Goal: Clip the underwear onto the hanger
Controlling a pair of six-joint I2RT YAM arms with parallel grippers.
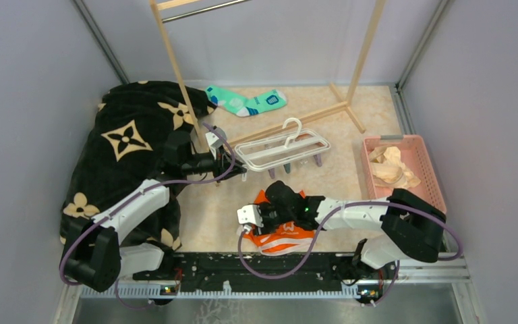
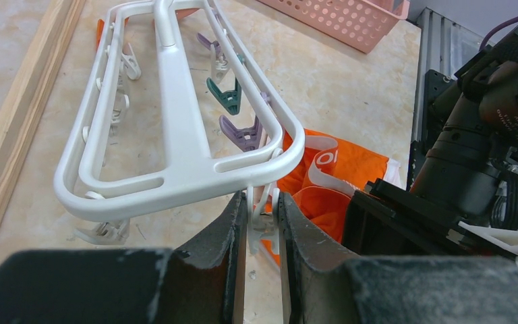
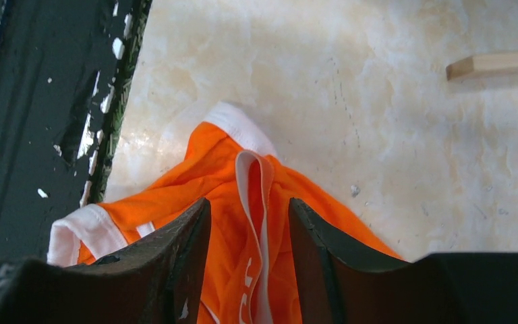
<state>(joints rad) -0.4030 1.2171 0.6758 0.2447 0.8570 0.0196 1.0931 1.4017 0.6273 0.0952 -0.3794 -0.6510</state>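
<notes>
Mostly hidden underwear (image 1: 287,237) under right arm (image 1: 352,214)

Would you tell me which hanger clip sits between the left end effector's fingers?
The white clip at the hanger's near corner; the purple clip and teal clip hang farther along the frame.

A beige marbled surface (image 1: 351,169) is shown. A dark blanket (image 1: 128,135) with tan flower motifs is spread over its left side. A teal sock (image 1: 246,102) is laid at upper centre, beside the base of the wooden rack (image 1: 324,111). The white hanger (image 1: 283,148) is seen mid-frame, the orange underwear (image 1: 286,236) below it, and a pink basket (image 1: 394,140) at right.
</notes>
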